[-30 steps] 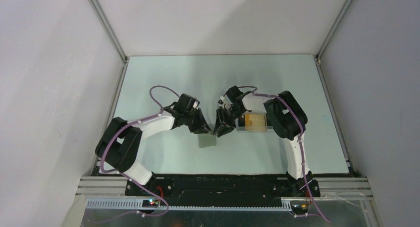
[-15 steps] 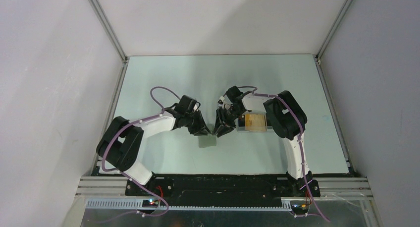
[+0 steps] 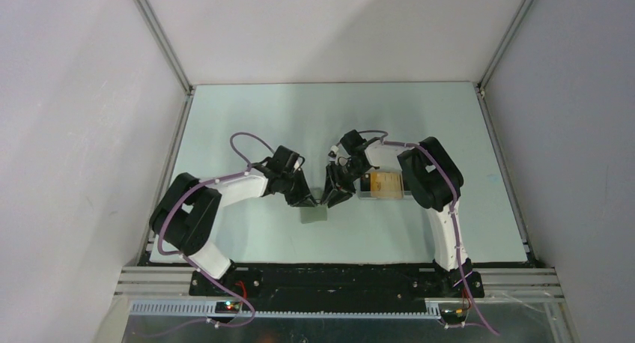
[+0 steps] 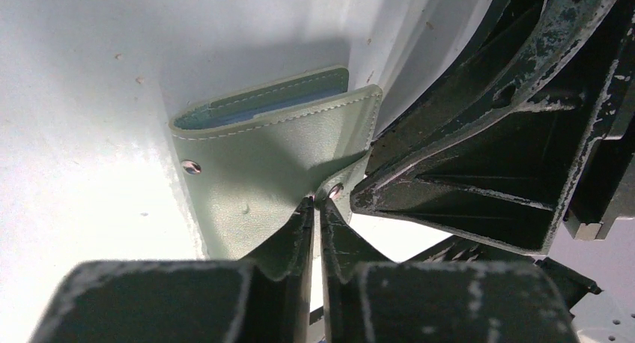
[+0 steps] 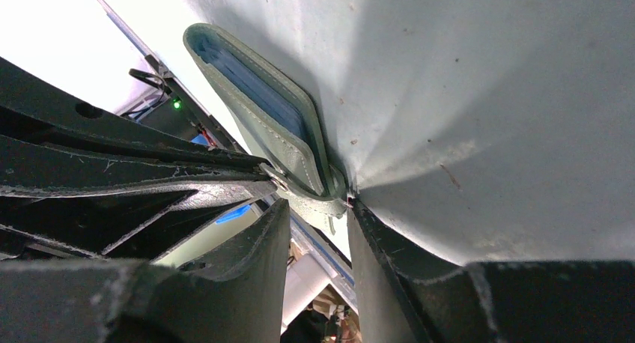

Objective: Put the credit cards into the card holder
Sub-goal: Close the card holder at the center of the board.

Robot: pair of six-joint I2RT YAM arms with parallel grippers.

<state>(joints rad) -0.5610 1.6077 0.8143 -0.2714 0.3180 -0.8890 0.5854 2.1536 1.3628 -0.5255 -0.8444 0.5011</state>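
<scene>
Card holder [image 3: 314,213] lies on the tabletop [image 3: 247,118], between the two end effectors. Still folded; bluish lining shows along the open edge.

Left end effector [image 4: 315,208]: jaws nearly together, nipping the soft grey-green flap by the snap tab. The leather puckers toward the tips.

Right end effector [image 5: 318,216]: jaws part-way apart, astride the holder's corner. Cannot tell whether they press on it.

Credit cards [image 3: 385,182] sit well apart from the holder, in a clear tray [image 3: 382,198] under the right arm.

Judgement: the holder is light and limp and will drag unless pinned. Hold it by the tab and corner. The cards look stiff, thin and slick, so take them by an edge.
</scene>
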